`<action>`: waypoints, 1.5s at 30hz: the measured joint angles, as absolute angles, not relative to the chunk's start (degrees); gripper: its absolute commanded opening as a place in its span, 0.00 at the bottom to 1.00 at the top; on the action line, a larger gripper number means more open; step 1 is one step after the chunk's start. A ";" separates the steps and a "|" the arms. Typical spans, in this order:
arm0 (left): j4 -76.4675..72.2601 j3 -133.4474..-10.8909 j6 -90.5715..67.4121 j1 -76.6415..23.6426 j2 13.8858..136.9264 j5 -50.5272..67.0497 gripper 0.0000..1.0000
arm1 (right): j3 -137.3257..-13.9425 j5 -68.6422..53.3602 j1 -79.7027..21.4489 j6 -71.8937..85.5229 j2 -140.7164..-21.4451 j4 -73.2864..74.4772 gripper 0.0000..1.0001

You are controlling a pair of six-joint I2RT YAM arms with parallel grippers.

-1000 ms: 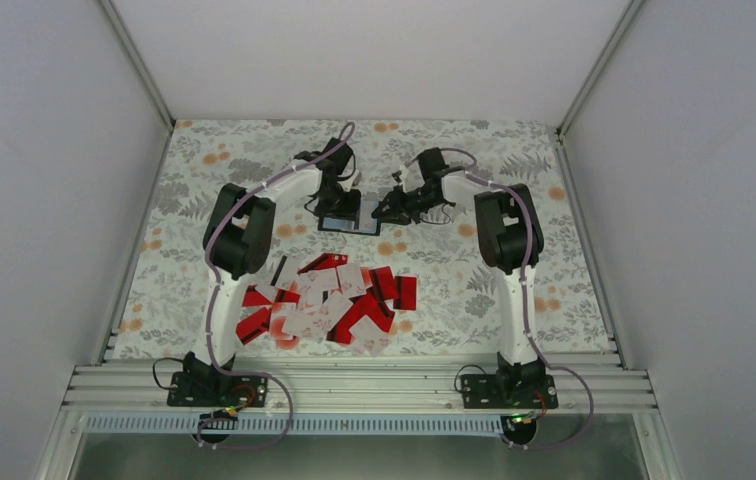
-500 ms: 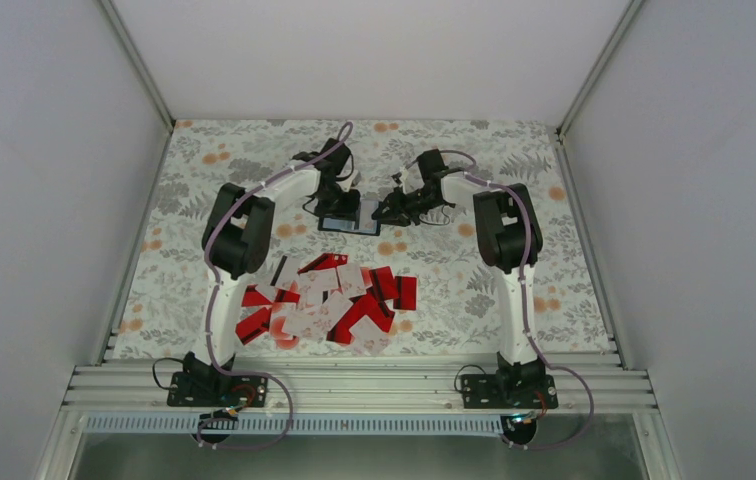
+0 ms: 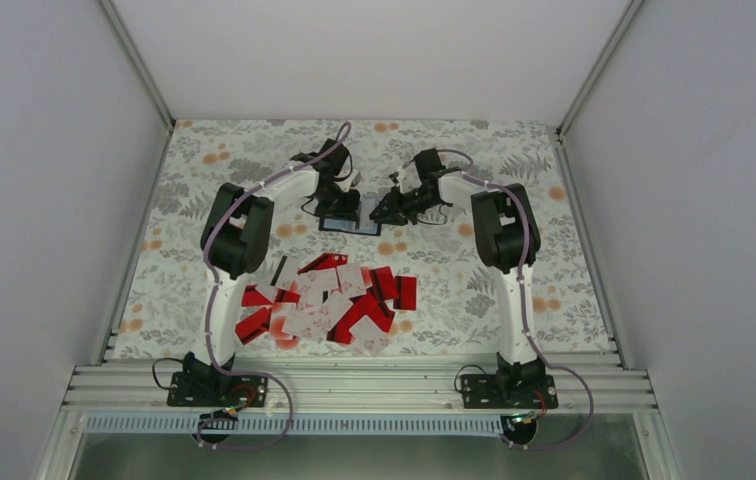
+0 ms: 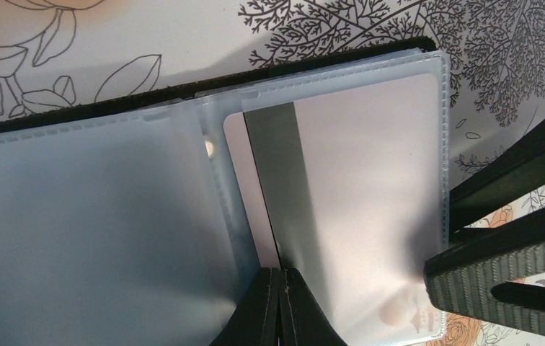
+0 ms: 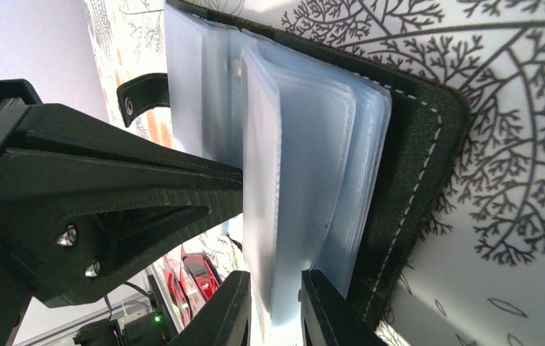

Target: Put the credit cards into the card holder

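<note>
Black card holder point(image 5: 414, 144): wrist views show right jaws part open around a sleeve of it, left jaws closed.

Bright even light, soft shadows, blurry close-ups

The card holder point(image 3: 347, 225) lay behind the heaped credit cards point(image 3: 329, 300), left gripper point(image 4: 282, 277) over it, right gripper point(image 5: 275, 288) at its right edge

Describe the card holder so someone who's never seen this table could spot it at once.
On the floral table, look beyond the heap of red and white cards to the far middle, where the left tool and right tool converge. The holder lies open under them: a black booklet with pale blue clear sleeves, unlike the loose flat cards.
</note>
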State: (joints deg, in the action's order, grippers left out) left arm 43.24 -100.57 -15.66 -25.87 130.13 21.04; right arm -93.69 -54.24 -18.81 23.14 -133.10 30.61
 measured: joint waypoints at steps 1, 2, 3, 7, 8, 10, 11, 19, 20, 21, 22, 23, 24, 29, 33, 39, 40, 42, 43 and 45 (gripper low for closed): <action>43.09 -100.42 -15.66 -25.85 130.02 21.26 0.02 | -93.86 -54.24 -18.83 23.16 -133.23 30.59 0.19; 42.89 -100.22 -15.66 -25.85 129.95 21.39 0.03 | -93.93 -54.26 -18.90 23.22 -133.34 30.59 0.19; 42.74 -100.07 -15.66 -25.85 129.86 21.65 0.03 | -93.97 -54.24 -18.92 23.33 -133.38 30.59 0.19; 42.37 -99.72 -15.73 -25.85 129.62 22.17 0.02 | -94.04 -54.24 -19.11 23.38 -133.43 30.61 0.18; 42.28 -99.57 -15.79 -25.85 129.54 22.41 0.02 | -94.11 -54.22 -19.18 23.35 -133.43 30.65 0.18; 42.30 -99.39 -15.90 -25.89 129.36 22.76 0.02 | -94.11 -54.22 -19.31 23.35 -133.43 30.63 0.18; 42.30 -99.39 -15.99 -25.93 129.25 22.87 0.02 | -94.11 -54.22 -19.38 23.35 -133.43 30.65 0.19; 43.62 -99.39 -16.99 -26.15 127.83 22.68 0.03 | -95.29 -54.22 -19.94 23.31 -133.43 31.11 0.18; 43.94 -99.39 -17.17 -26.15 127.42 22.57 0.03 | -95.55 -54.22 -20.05 23.31 -133.43 31.14 0.18; 44.12 -99.39 -17.23 -26.15 127.11 22.52 0.03 | -95.72 -54.22 -20.16 23.31 -133.43 31.14 0.18; 44.31 -99.39 -17.39 -26.13 126.67 22.48 0.03 | -95.94 -54.22 -20.29 23.31 -133.43 31.20 0.18; 44.53 -99.39 -17.45 -26.09 126.19 22.46 0.03 | -96.12 -54.22 -20.40 23.31 -133.43 31.16 0.18; 44.64 -99.39 -17.58 -26.02 125.69 22.46 0.03 | -96.27 -54.22 -20.49 23.33 -133.43 31.27 0.18; 44.60 -98.26 -18.50 -25.21 122.63 22.50 0.03 | -97.34 -54.19 -20.88 23.38 -133.43 31.62 0.19; 44.66 -97.14 -18.87 -24.23 120.44 22.48 0.03 | -98.54 -54.22 -21.21 23.57 -133.45 32.23 0.21; 44.47 -94.45 -19.07 -22.39 116.79 22.48 0.03 | -101.86 -54.26 -22.20 24.12 -133.60 32.77 0.25; 44.49 -93.91 -19.07 -22.04 116.11 22.46 0.03 | -102.63 -54.30 -22.41 24.21 -133.75 33.04 0.26; 44.31 -92.38 -19.05 -21.21 114.50 22.35 0.03 | -104.25 -54.70 -22.76 24.38 -134.37 33.45 0.28; 44.21 -91.39 -19.05 -20.73 113.43 22.22 0.03 | -105.27 -54.98 -22.94 24.45 -134.80 33.78 0.29; 43.86 -89.30 -19.00 -19.81 111.28 21.82 0.03 | -106.69 -55.81 -23.22 24.62 -135.76 34.02 0.29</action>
